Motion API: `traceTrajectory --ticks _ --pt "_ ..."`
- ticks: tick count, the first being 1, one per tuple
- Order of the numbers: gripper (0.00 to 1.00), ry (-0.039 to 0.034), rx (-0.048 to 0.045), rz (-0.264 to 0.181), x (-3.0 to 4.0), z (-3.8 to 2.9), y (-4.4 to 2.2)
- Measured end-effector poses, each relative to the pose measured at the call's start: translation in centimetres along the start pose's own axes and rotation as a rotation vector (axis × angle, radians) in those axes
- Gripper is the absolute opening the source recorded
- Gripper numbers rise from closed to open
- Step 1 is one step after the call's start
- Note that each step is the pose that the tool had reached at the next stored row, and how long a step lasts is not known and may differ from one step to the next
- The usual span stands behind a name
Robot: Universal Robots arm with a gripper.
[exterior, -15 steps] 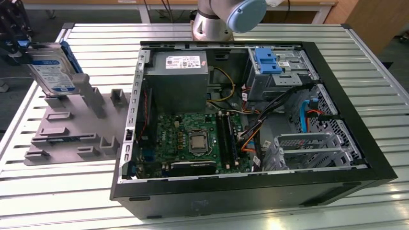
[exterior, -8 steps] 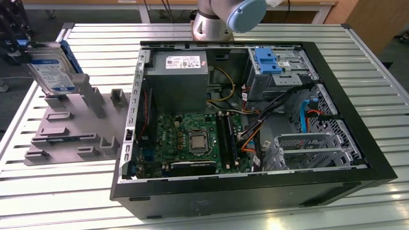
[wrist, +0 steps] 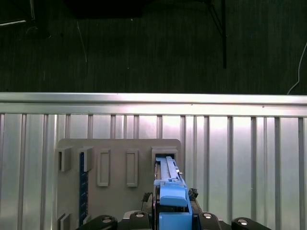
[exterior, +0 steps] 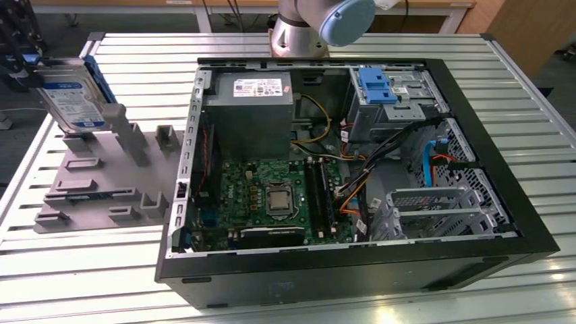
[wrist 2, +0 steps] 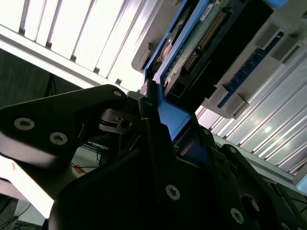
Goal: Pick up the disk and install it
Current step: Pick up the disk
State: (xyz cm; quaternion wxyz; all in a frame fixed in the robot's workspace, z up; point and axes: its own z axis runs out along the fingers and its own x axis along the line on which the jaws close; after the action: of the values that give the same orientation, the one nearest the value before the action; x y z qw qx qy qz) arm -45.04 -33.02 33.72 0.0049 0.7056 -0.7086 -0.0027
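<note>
Pick-up in hand: disk (exterior: 74, 98) clamped by gripper (wrist: 172, 220) jaws, seated in fixture (exterior: 99, 179) (table corner, the exterior view's left); straight lift judged needed.

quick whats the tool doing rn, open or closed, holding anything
tool: closed on the flat silver-grey hard disk by its blue plastic carrier; the disk stands upright in the grey moulded fixture block.

Your computer case (exterior: 504, 226) lies open on top; cables (exterior: 355, 185) cross its middle. Beside it, the disk (exterior: 72, 98) and posts (exterior: 135, 142) crowd the grey block (exterior: 90, 185).
</note>
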Motion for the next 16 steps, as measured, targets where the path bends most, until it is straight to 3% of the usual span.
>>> traceTrajectory --ticks 16 --pt "0.36 0.0001 -0.0002 0.0 0.0 -0.41 0.01"
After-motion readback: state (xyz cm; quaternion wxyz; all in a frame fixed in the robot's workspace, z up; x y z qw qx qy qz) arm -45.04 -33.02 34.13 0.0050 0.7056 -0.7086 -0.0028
